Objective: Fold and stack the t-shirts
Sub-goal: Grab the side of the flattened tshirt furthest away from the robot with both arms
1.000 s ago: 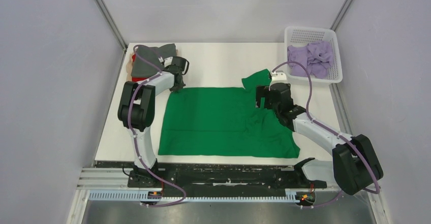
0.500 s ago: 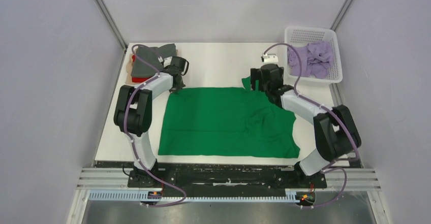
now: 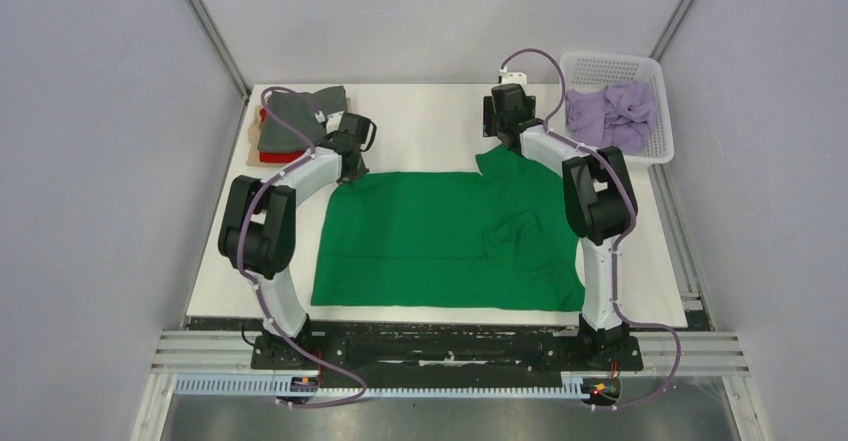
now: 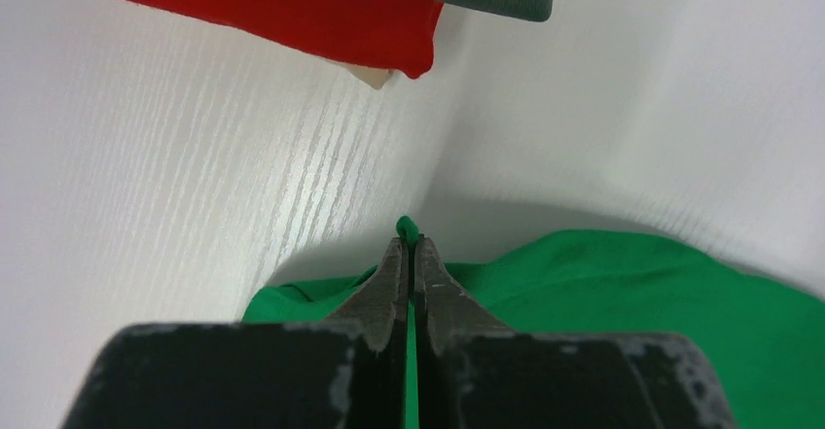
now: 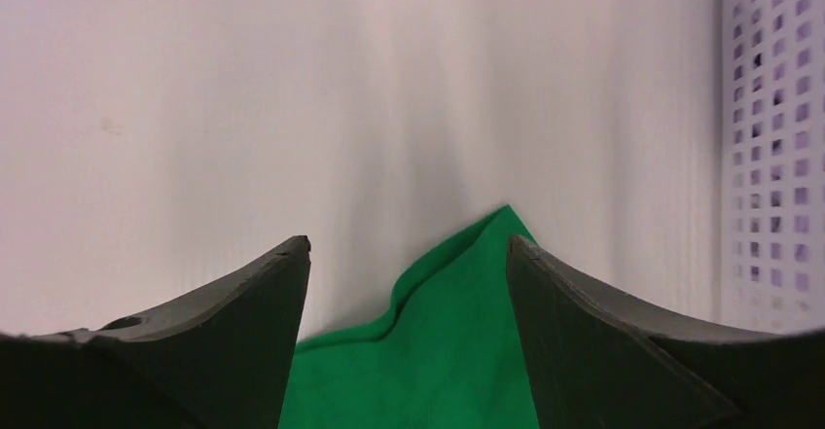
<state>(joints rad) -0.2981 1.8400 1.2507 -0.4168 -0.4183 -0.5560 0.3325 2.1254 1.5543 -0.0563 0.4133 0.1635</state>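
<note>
A bright green t-shirt (image 3: 440,241) lies spread flat on the white table, rumpled at its right side. My left gripper (image 3: 349,167) is shut on its far left corner; the left wrist view shows green cloth (image 4: 632,293) pinched between the closed tips (image 4: 409,244). My right gripper (image 3: 497,133) is open and empty at the shirt's far right sleeve tip, which lies between its fingers in the right wrist view (image 5: 438,351). A dark grey shirt (image 3: 300,111) sits folded on a red one (image 3: 272,153) and a tan one (image 3: 254,136) at the far left.
A white perforated basket (image 3: 610,59) at the far right corner holds crumpled lilac shirts (image 3: 612,111); its wall shows in the right wrist view (image 5: 769,157). The folded stack's red edge (image 4: 292,11) lies just beyond my left gripper. Grey walls enclose the table.
My right arm has swung from the shirt's right middle out to the far edge, and its gripper now sits at the sleeve tip. The left gripper has hardly moved.
</note>
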